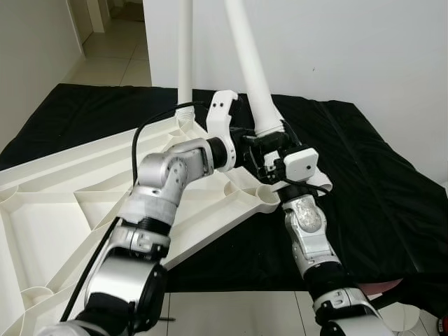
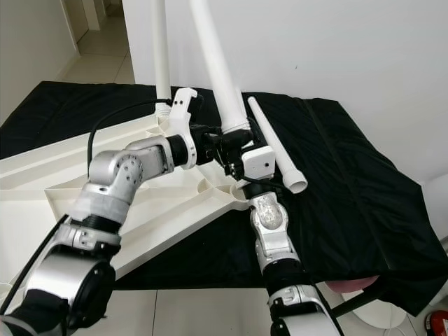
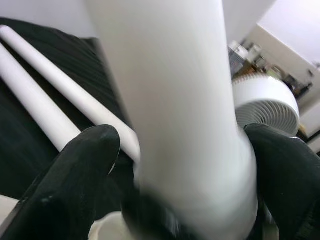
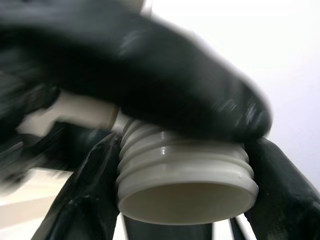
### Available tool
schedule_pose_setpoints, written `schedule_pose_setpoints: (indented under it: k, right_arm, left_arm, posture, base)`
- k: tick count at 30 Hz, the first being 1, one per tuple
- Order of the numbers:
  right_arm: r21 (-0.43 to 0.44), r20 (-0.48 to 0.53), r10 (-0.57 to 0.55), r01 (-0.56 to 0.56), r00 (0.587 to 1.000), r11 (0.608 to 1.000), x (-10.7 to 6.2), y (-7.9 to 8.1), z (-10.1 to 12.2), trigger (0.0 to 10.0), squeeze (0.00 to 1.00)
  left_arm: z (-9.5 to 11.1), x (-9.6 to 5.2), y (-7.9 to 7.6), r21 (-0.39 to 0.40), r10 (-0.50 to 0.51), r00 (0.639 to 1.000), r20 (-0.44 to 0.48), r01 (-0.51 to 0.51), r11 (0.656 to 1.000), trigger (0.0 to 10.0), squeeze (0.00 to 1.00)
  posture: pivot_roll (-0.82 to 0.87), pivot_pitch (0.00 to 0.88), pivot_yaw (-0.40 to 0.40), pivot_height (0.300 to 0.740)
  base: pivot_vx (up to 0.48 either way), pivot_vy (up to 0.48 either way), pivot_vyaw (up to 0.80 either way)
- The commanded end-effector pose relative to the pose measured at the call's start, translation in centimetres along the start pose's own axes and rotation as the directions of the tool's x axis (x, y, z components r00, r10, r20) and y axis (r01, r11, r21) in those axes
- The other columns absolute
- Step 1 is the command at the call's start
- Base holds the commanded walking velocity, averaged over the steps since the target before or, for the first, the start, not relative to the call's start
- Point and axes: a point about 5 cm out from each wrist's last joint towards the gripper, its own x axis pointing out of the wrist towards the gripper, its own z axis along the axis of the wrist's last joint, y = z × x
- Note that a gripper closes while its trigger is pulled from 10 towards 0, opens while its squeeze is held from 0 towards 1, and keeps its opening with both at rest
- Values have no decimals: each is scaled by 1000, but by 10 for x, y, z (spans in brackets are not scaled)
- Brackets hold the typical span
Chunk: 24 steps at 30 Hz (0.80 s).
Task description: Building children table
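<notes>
A white plastic table top (image 1: 63,210) lies upside down on a black cloth (image 1: 378,182). One white leg (image 1: 185,56) stands upright in its far corner. My right gripper holds a second long white leg (image 1: 250,63), tilted, over the near right corner socket (image 2: 241,194). My left gripper (image 1: 253,148) is open around its lower shaft (image 3: 175,100). My right gripper (image 1: 271,166) is shut on the ribbed, threaded end (image 4: 185,170), whose open mouth is still free of the socket.
A loose white leg (image 2: 276,143) lies on the cloth to the right of the grippers. A white fan (image 3: 265,105) stands further off. A white wall runs behind, tiled floor lies in front, and a pinkish object (image 2: 350,287) sits low at the right.
</notes>
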Motion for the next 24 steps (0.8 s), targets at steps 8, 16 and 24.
schedule_pose_setpoints:
  k: [8, 16, 24]
  right_arm:
    - [-48, -24, 150, -151, 988, 987, -28, 25, -1, 10000, 0]
    - [-70, -40, 158, -160, 987, 985, -39, 27, -2, 10000, 0]
    - [-121, -64, 171, -178, 983, 977, -55, 29, 0, 10000, 0]
  left_arm:
    - [31, -1, 11, -129, 14, 999, 42, -8, 992, 10000, 0]
    - [40, -2, 17, -155, 34, 998, 50, -25, 988, 10000, 0]
    - [57, -10, 39, -187, 153, 987, 53, -140, 972, 10000, 0]
  posture:
    - [-28, 0, -26, 740]
    - [-31, 0, -22, 740]
    - [-39, 0, -11, 740]
  base:
    - [0, 0, 0]
    - [0, 0, 0]
    - [0, 0, 0]
